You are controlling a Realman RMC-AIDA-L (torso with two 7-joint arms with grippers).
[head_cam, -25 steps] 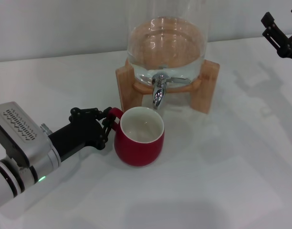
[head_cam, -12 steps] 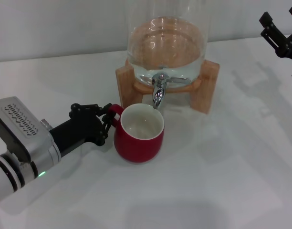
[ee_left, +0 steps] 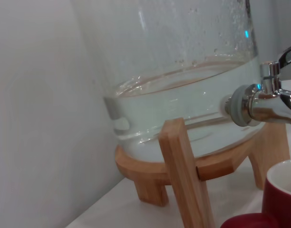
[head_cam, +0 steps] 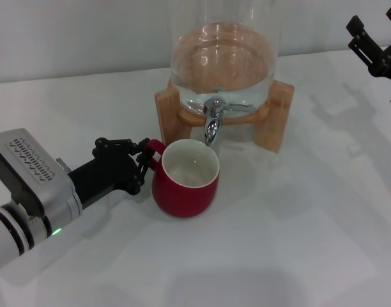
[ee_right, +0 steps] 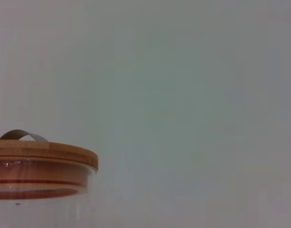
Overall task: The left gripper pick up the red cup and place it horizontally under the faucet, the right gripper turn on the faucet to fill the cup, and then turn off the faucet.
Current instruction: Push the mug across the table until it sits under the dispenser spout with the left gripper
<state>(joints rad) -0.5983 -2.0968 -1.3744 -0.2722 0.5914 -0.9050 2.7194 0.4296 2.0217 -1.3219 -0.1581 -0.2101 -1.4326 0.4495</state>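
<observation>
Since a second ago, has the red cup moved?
Yes. The red cup slid slightly toward the wooden stand, its rim now under the faucet.

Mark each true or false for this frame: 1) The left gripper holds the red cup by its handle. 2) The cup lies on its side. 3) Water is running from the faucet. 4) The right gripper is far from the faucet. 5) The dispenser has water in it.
1) True: the left gripper is closed on the handle of the red cup.
2) False: it stands upright, its mouth just beneath the faucet.
3) False: no stream shows, and the cup looks empty.
4) True: the right gripper is up at the far right.
5) True: the dispenser holds water.
</observation>
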